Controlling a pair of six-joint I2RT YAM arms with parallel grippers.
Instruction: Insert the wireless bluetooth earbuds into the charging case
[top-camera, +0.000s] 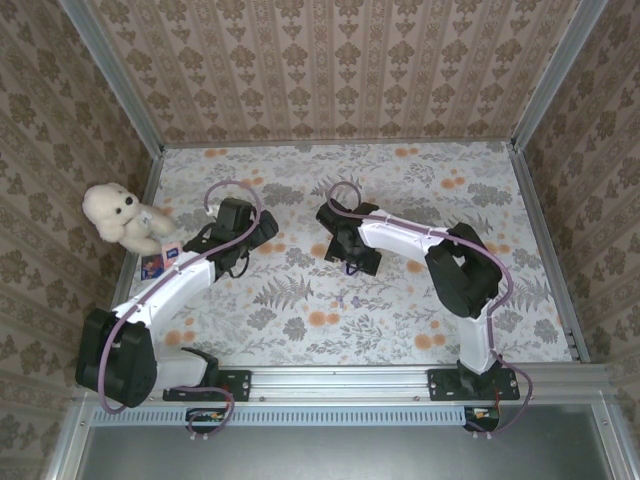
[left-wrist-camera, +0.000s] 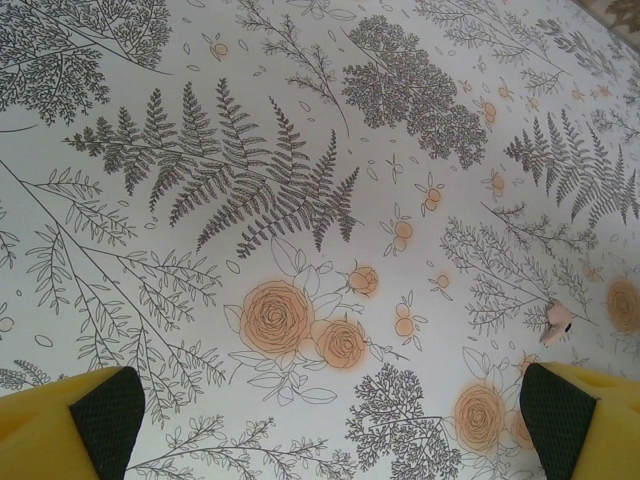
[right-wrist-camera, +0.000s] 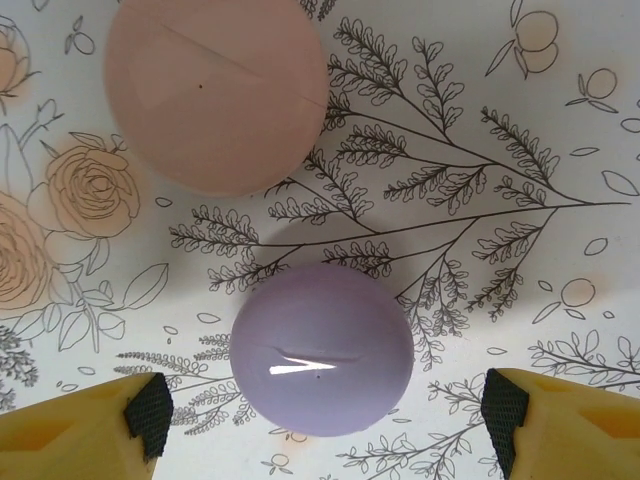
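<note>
The charging case (right-wrist-camera: 322, 350) is seen on the floral table (right-wrist-camera: 560, 150), between the spread jaws of the right gripper (right-wrist-camera: 327, 412), untouched. 1 pink round case (right-wrist-camera: 215, 90) lies near it. The left gripper (left-wrist-camera: 330, 415) is spread wide.

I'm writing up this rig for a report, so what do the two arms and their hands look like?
The left arm and right arm each have white links, bulky black joint housings and a purple cable looped alongside. The left hand and right hand have yellow fingers with dark textured pads.
</note>
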